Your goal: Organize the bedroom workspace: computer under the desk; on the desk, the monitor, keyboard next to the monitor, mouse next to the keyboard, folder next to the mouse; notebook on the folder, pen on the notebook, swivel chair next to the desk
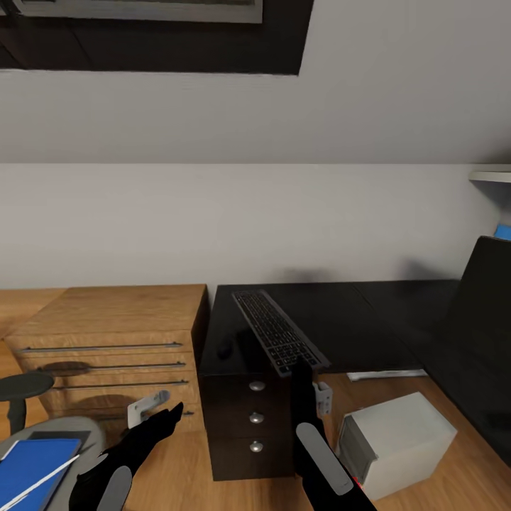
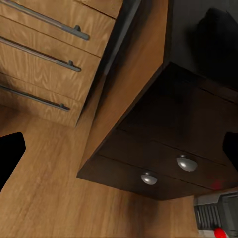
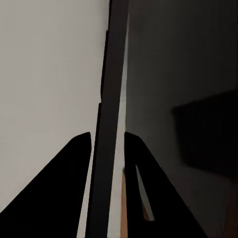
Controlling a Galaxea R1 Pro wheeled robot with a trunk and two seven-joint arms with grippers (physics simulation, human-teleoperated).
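The step in hand was setting the keyboard [image 1: 278, 331] on the bench [image 1: 333, 319]. The keyboard lay tilted, its near end raised at the bench's front edge, above the black drawers [image 1: 250, 415]. The right pincer [image 1: 304, 369] gripped that near end; in the right wrist view its two dark fingers [image 3: 74, 163] were closed against either face of the thin slab [image 3: 110, 124], seen edge-on. The left pincer [image 1: 170, 413] hung over the floor in front of the drawers with nothing between its fingers; how far open it was I could not tell.

The mouse [image 1: 225, 350] rested on the bench near the front left corner, just beside the keyboard. The computer [image 1: 394, 441] stood on the floor below the bench. The blue folder [image 1: 32, 461] with the pen [image 1: 39, 482] across it lay on the swivel chair [image 1: 85, 433].

The next move probably called for lowering the keyboard flat, well in from the edge, then releasing it before going for the folder.
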